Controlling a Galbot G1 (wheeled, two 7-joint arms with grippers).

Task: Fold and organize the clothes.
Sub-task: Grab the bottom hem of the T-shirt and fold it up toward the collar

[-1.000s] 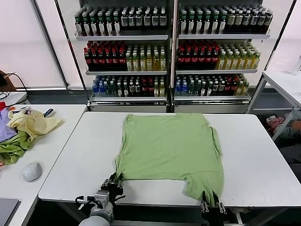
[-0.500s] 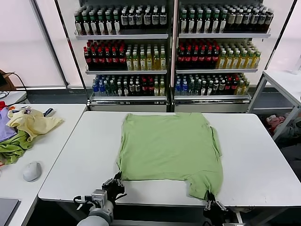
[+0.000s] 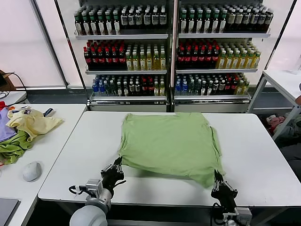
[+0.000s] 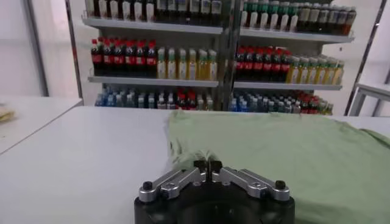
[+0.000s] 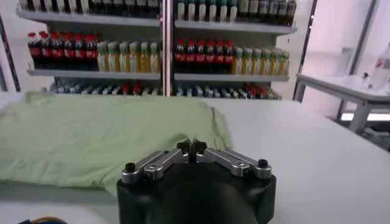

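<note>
While you've got both corners pinched:
left gripper (image 3: pixel 117 164): clamped on polo shirt (image 3: pixel 170 141) near-left hem
right gripper (image 3: pixel 217 177): clamped on near-right corner
fold direction: shirt stretches away toward the shelves

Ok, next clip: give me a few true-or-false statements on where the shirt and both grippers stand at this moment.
1. The green polo shirt lies spread on the white table. True.
2. The left gripper is shut on the shirt's near corner. True; the left wrist view shows its fingers pinched on the fabric edge.
3. The right gripper hangs open high above the table. False; it is shut on the shirt's other near corner, raised above the table's front edge.
4. The shirt is already folded in half. False; it is in one layer.
5. The pale yellow garment lies on top of the shirt. False; it sits on the separate table to the robot's left.
</note>
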